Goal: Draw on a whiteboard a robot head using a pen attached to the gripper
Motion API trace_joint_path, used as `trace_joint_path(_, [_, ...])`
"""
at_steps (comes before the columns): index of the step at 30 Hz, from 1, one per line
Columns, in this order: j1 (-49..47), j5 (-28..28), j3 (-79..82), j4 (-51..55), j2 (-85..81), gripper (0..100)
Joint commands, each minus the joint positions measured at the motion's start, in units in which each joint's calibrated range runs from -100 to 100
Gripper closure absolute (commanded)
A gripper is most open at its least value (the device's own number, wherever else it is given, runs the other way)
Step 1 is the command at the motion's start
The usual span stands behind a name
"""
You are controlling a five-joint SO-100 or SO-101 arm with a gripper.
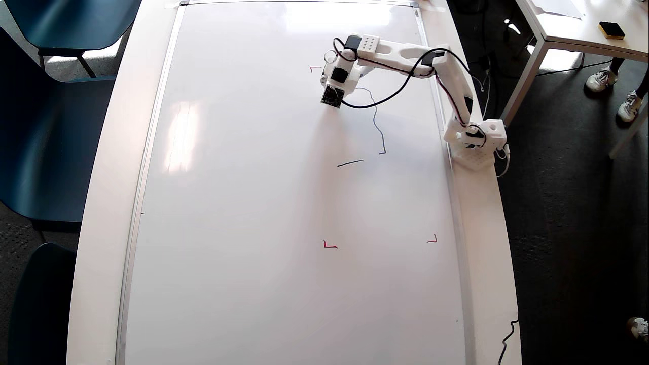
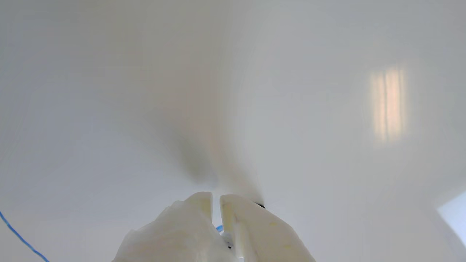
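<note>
— What do you see from left to right?

— In the overhead view the whiteboard lies flat on the white table, so I can draw from above. My tool hangs over the upper part of the board, near the top red corner mark. Just to its right is the robot head — only a wobbly blue line and a short dash so far, I think.

— Is the tool holding the pen?

— In the wrist view the tool has its jaws almost closed, with a thin gap. A bit of blue shows between them, and a dark tip peeks out — likely the pen, gripped tight so it won't slip.
</note>
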Motion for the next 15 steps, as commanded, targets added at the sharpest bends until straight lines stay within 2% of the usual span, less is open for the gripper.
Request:
trace_joint_path(1, [-2.70,-0.21,-1.23,0.43,1.99,99])
trace_joint_path(15, [-9.33,-2.31,-0.50,2.77,1.15,99])
